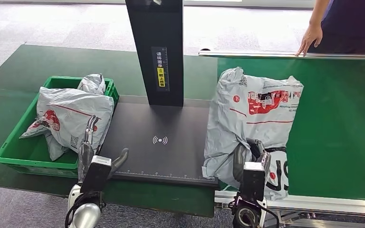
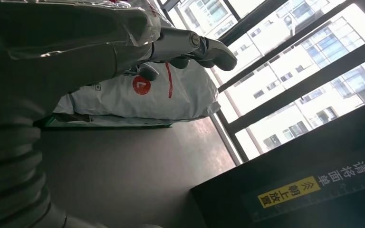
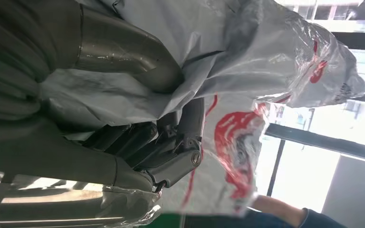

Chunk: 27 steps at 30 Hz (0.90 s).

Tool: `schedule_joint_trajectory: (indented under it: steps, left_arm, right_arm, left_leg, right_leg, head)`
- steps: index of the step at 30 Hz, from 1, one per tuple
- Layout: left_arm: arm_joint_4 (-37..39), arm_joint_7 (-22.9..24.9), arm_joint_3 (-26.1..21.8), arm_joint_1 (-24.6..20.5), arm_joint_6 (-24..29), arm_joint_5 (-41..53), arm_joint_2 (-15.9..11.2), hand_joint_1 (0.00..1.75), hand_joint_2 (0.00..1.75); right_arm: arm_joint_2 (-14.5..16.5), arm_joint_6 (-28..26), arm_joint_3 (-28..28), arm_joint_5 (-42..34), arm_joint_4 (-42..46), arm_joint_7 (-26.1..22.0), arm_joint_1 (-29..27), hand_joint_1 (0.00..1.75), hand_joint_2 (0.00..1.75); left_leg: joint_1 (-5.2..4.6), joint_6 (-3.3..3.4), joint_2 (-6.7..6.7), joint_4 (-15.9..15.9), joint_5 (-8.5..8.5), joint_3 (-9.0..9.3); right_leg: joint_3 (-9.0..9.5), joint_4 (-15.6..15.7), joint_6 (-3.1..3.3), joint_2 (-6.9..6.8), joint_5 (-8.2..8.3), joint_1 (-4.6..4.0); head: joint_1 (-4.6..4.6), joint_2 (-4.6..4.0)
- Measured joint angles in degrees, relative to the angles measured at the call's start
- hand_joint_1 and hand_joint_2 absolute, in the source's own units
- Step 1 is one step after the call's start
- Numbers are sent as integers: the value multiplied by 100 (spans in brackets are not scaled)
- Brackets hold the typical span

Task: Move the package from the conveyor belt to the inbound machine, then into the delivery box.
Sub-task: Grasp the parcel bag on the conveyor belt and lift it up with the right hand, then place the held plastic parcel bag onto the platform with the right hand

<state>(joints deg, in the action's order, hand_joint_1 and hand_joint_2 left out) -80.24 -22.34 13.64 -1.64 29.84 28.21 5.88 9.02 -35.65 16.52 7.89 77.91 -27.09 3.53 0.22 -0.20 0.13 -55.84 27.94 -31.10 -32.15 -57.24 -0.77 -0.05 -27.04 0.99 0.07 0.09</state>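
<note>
At three o'clock, a soft grey plastic mailer package (image 1: 254,118) is clamped at its lower edge by the right hand (image 1: 249,154).
Judged light, limp and slippery; gathered folds are best gripped. The left hand (image 1: 92,147) is held with fingers apart, empty.

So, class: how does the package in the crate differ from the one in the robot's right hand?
The crate package lies inside the green crate, with no hand holding it; the held package stands across the belt and scanner plate, gripped by the right hand. Both are grey bags with red print.

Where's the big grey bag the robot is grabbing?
In the head view the grey package is right of centre, straddling the black scanner plate and green conveyor belt, gripped by the right robot hand.
</note>
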Motion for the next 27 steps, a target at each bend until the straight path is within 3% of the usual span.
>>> schedule_joint_trajectory:
  steps: [27]
  left_arm:
    - [0,-31,-24,-1,-15,-24,4,0,175]
  right_arm:
    - [-66,0,178,10,331,26,-61,175,175]
  left_leg:
    - [0,0,0,0,0,0]
  right_leg:
    - [1,0,0,0,0,0]
  head:
    - [1,0]
